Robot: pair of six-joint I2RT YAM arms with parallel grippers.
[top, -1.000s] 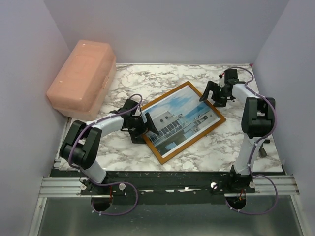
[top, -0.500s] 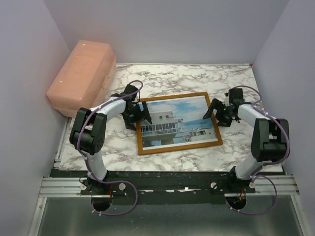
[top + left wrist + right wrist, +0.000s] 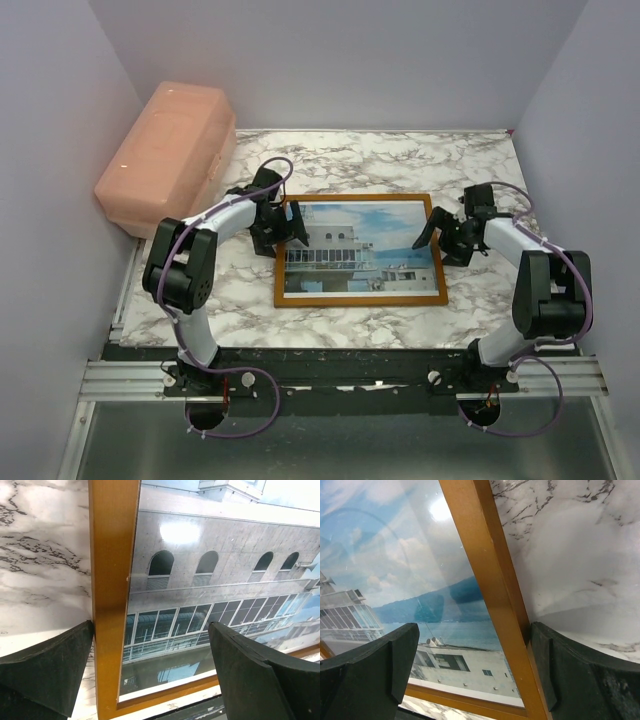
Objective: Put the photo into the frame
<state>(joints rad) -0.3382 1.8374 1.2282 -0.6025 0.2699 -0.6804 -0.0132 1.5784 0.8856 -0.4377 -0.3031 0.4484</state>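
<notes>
Now the photo point(image 3: 360, 250) lies inside the frame point(image 3: 360, 302), flat near the middle of the marble surface point(image 3: 380, 160); the left gripper point(image 3: 290, 228) is spread wide and straddles the frame's left rail, one finger over the marble, the other over the print; the right gripper point(image 3: 430, 230), equally wide and holding nothing, straddles the right rail the same way; a pink box point(image 3: 165, 155) sits at the back left, well apart.
</notes>
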